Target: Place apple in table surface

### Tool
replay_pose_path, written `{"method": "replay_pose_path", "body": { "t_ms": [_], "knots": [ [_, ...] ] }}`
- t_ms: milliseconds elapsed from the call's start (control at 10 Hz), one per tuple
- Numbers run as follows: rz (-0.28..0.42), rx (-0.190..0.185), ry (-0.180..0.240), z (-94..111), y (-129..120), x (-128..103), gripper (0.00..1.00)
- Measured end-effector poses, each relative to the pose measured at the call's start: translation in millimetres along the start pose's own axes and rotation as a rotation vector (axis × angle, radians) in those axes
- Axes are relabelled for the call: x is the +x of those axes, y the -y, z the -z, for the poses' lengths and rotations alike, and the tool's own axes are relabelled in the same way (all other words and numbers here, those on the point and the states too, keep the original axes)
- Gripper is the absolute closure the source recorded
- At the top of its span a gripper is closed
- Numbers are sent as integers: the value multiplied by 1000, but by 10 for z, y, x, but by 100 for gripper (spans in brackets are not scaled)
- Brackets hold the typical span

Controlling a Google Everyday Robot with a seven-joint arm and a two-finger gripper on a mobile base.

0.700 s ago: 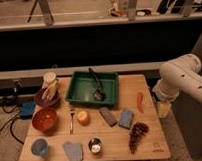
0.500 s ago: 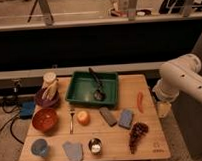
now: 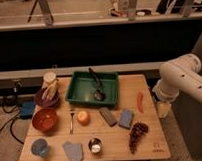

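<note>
Apple (image 3: 83,117) — on table (image 3: 116,142), beside fork (image 3: 72,119). Claw (image 3: 164,109) wide, empty, at right edge (well apart). Risk: reach across clips grapes (image 3: 138,133), chilli (image 3: 140,101); apple rolls.

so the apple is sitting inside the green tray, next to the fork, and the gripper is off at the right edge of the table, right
Not quite. The camera view shows the apple on the table surface, just in front of the green tray, not inside it. The rest holds: it lies next to the fork, and the gripper is off at the right edge of the table.
</note>
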Motion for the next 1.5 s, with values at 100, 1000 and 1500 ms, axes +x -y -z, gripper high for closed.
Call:
{"method": "replay_pose_path", "body": {
  "t_ms": [100,1000,1500],
  "knots": [
    [0,0,0,0,0,0,20],
    [55,13,-6,27,3,-231,20],
    [127,35,-13,68,29,-509,20]
  ]
}}
